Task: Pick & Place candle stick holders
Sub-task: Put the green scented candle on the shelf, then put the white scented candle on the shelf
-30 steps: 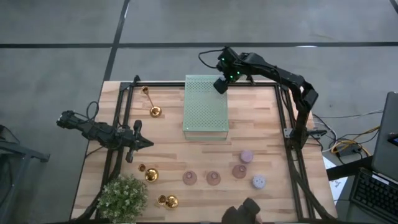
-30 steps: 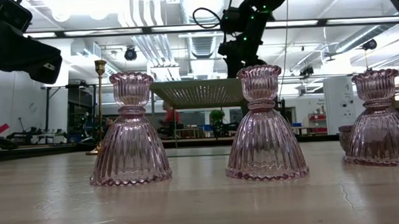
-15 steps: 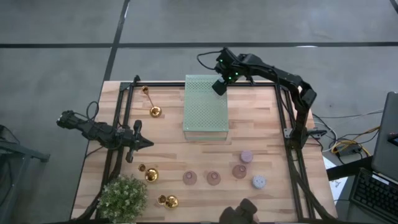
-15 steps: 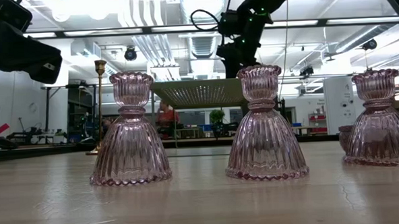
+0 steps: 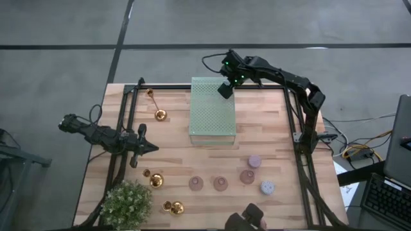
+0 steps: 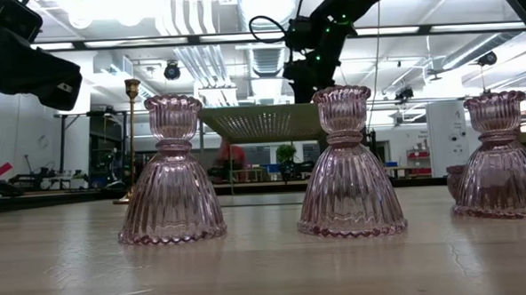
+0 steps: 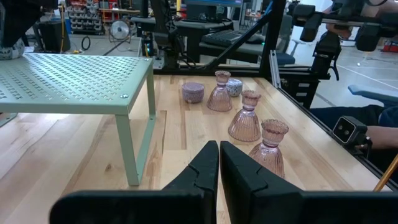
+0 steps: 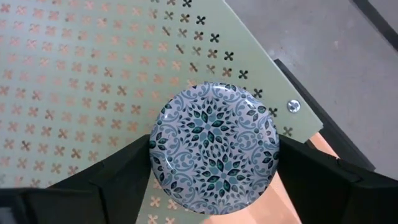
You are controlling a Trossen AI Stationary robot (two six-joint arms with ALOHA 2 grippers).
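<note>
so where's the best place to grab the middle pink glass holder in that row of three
Probably the narrow neck of the middle pink glass holder, just under the flared cup. It stands upright and its ribbed skirt widens toward the base, so fingers coming down from above and closing sideways on the neck should seat best. Its neighbours stand apart, leaving room.

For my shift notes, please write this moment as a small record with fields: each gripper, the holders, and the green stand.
right gripper: above a far corner of the green perforated stand, fingers either side of a patterned round holder resting on the stand top
left gripper: shut, holding nothing, waiting over the table's left side
pink glass holders: three upright in a row near the front edge
lavender holders: two on the table, right of the pink row
gold holders: three on the left side
potted plant: front left corner
</note>
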